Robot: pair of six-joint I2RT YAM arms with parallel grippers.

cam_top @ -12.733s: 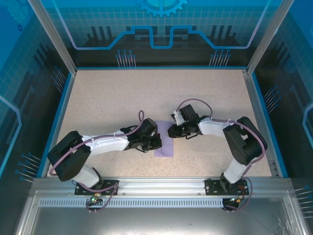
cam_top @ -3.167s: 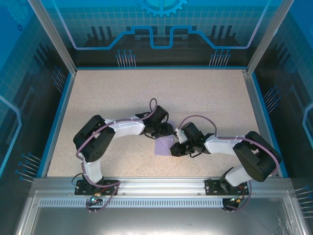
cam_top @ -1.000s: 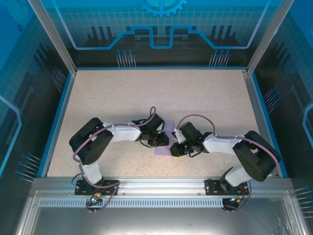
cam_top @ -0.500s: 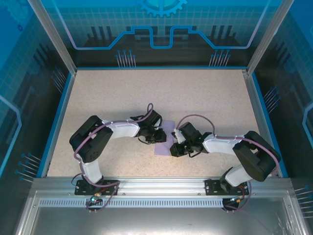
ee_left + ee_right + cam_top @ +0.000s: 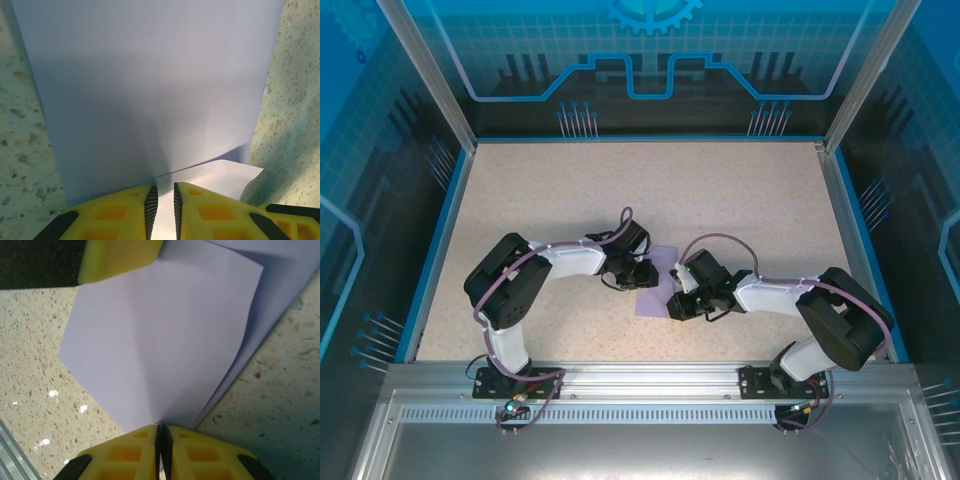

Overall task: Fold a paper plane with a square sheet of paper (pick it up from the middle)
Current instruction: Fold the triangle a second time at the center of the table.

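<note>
Mid-fold: the thin lavender-purple square sheet of paper point(image 5: 652, 298), one flap turned, lies mid-frame on the speckled worktop point(image 5: 740, 200). The right hand point(image 5: 161, 432) is slightly open at its edge. The left hand point(image 5: 162, 197) stands barely apart opposite, grip unclear. Next: align edges, then crease.

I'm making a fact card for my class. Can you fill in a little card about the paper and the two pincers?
paper: purple, with a folded flap, between the two pincers
left pincer: slightly open, over the paper
right pincer: slightly open by the folded flap, at the other side
table: speckled beige, under the paper
plane: not finished yet
</note>
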